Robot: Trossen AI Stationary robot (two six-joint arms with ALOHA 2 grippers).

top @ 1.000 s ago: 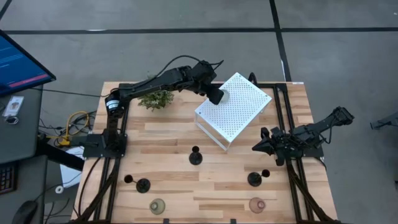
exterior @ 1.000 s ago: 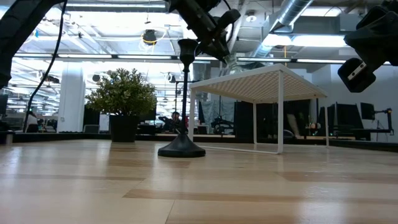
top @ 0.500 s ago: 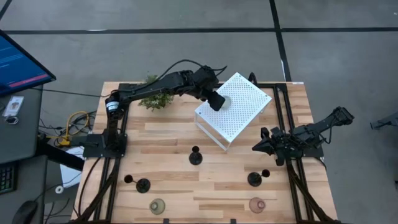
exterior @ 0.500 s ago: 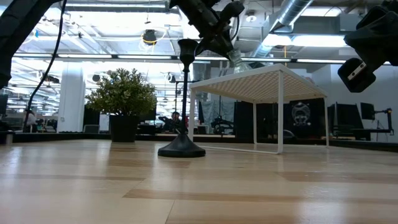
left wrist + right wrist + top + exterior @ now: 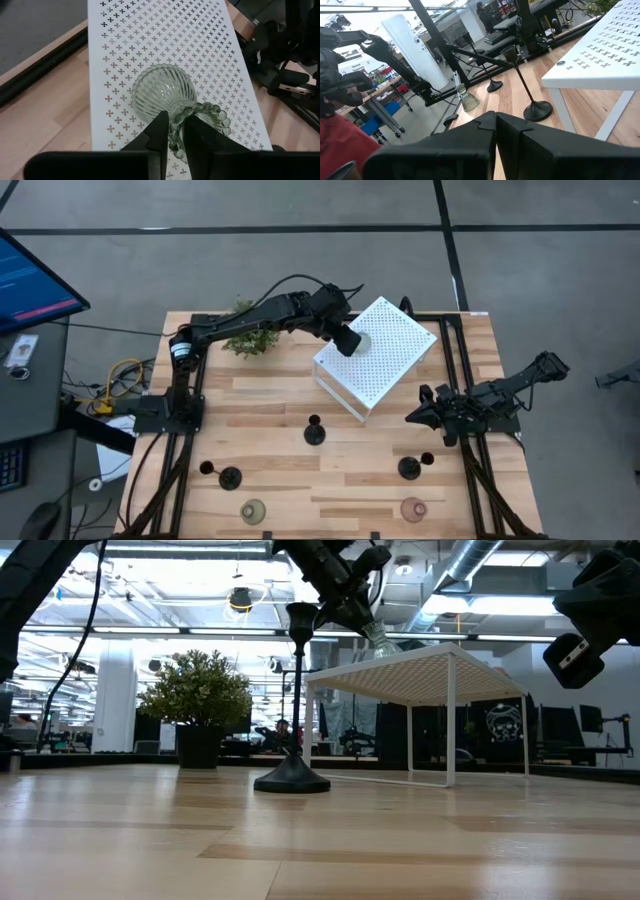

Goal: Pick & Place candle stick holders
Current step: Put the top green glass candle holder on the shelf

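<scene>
Left end effector (image 5: 172,134) sits over the top of the white perforated box (image 5: 385,352), its two dark fingers (image 5: 156,131) set narrowly on either side of the beaded rim of a greenish-grey glass candle stick holder (image 5: 165,95); the left wrist view shows the fingers close against the glass, which they hold tilted over the box's cross-punched top. From the low view the same holder (image 5: 379,641) appears tilted just above the box's top surface, under the left arm's tip. The box stands on thin legs at the far middle of the bench (image 5: 270,395), with nothing visible in the open space under it, and a green potted plant (image 5: 250,338) stands beside it to the left. Nearer the front of the bench stand three black holders: one in the middle (image 5: 314,430), one at front left (image 5: 229,476) and one at front right (image 5: 409,468). Along the front edge rest a second greenish-grey glass holder (image 5: 253,510) and a pink glass holder (image 5: 413,508), well apart from each other. Right end effector (image 5: 414,417) hangs closed above the bench's right side, near the box's corner and holding nothing. Left of the bench, a monitor (image 5: 30,280) shows at the high view's edge.
</scene>
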